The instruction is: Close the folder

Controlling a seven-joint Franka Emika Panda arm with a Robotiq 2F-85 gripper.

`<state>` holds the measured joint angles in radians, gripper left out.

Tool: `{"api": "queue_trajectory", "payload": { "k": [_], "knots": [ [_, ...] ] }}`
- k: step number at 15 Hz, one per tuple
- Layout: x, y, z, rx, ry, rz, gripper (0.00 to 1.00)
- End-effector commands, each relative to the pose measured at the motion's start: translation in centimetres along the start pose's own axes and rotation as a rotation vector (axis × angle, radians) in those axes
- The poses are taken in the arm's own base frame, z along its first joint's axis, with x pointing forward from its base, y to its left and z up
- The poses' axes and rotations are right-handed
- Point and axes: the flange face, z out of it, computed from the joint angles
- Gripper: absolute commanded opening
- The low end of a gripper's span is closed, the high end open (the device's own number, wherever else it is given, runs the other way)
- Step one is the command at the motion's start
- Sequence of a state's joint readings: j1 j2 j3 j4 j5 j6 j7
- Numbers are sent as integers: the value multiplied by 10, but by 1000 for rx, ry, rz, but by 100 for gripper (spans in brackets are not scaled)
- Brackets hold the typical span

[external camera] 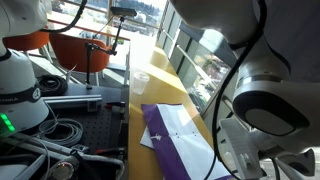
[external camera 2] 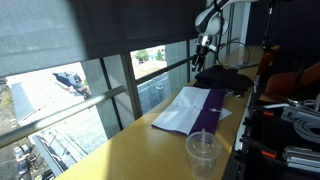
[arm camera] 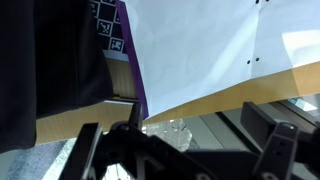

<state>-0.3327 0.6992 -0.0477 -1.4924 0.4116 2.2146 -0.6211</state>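
claw open, folder lying open ahead of it
my claw [arm camera: 185, 150] has its fingers spread wide with nothing between them. just ahead of the fingertips in the wrist view the folder [arm camera: 200, 50] lies flat on the table [arm camera: 260, 85], white sheets bare, its purple cover [arm camera: 130, 60] on the side of the finger at that view's left, bordering a black cloth [arm camera: 50, 70]. in both exterior views the folder [external camera: 175, 135] [external camera 2: 195, 110] is open; a clear cup [external camera 2: 203, 153] stands apart from it.
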Motion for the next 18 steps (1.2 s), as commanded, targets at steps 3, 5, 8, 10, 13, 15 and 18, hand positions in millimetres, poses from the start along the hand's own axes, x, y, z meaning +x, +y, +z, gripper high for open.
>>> {"api": "queue_trajectory", "payload": {
  "k": [3,5,8,10,13,15,18],
  "knots": [
    [10,20,51,-59,-83,-18,100],
    [10,30,69,-75,-97,-31,100],
    [13,32,87,-66,-101,-43,100],
    [16,32,96,-61,-102,-46,100],
    [20,36,103,-46,-95,-47,100],
    [21,39,106,-40,-91,-41,100],
    [22,43,107,-32,-83,-34,75]
  ]
}}
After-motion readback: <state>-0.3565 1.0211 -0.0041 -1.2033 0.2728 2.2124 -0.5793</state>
